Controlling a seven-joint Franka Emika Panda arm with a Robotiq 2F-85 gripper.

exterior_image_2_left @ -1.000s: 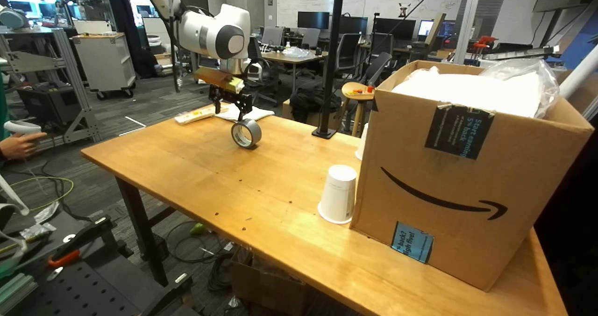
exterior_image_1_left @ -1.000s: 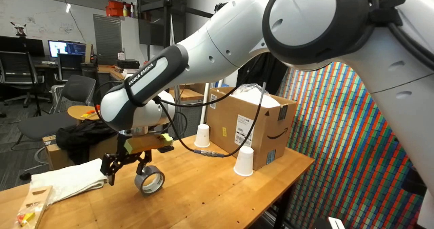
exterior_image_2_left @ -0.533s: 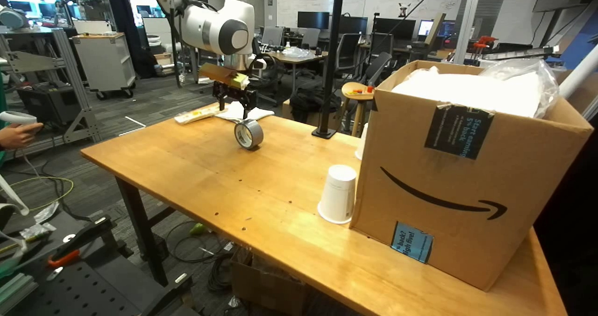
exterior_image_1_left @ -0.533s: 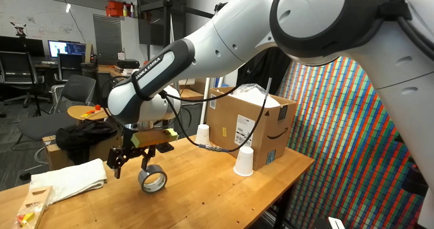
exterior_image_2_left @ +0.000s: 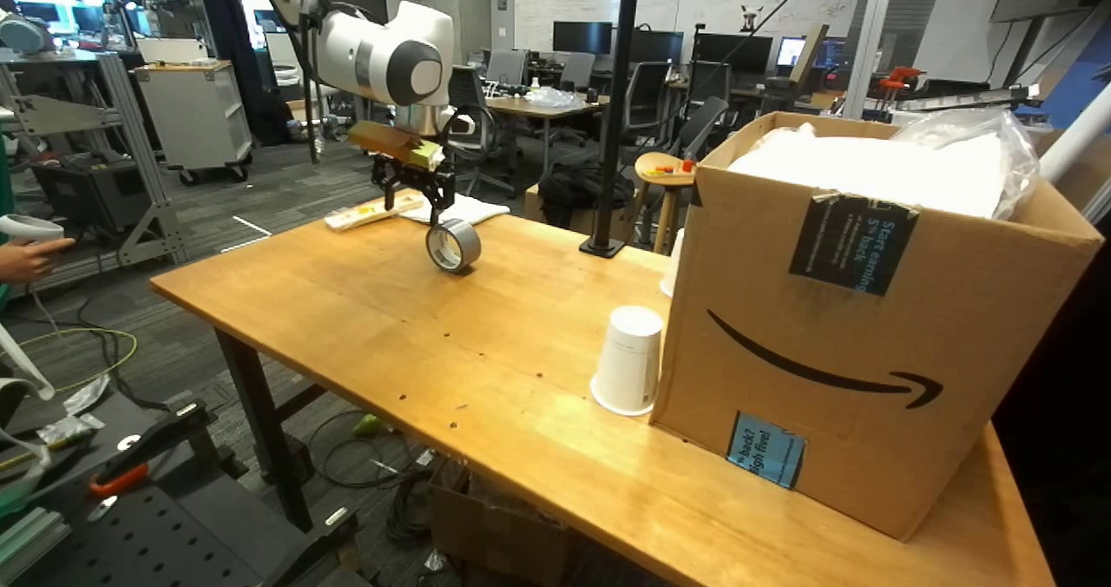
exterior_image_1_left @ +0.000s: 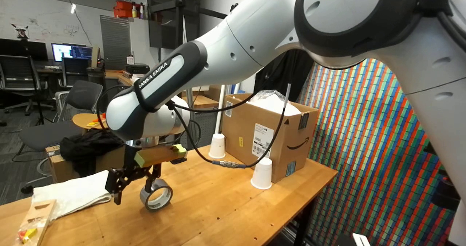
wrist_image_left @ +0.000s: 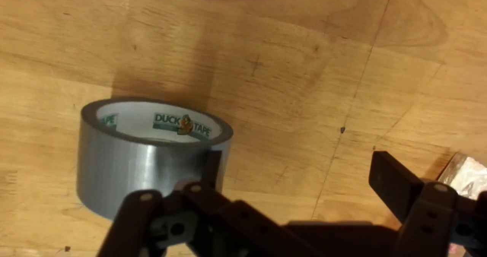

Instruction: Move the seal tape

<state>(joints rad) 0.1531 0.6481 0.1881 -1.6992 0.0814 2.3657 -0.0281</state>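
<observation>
Gripper (wrist_image_left: 296, 165) spread wide, nothing clamped; table (wrist_image_left: 281, 112) showing betw. fingers. One finger (wrist_image_left: 212, 169) overlaps seal tape (wrist_image_left: 114, 169) in wrist view; contact unclear. Tape's on edge at tabletop, hole axis approx. level, opening facing top of wrist view & visible in both exterior views. Folded cloth (exterior_image_1_left: 78, 191) nearby; 2 cups (exterior_image_1_left: 261, 175) by box (exterior_image_1_left: 278, 167), well apart from tape.

Seal tape (wrist_image_left: 114, 169) silvery-grey; hand (wrist_image_left: 296, 165) black; backdrop (exterior_image_1_left: 367, 147) multicoloured check.
</observation>
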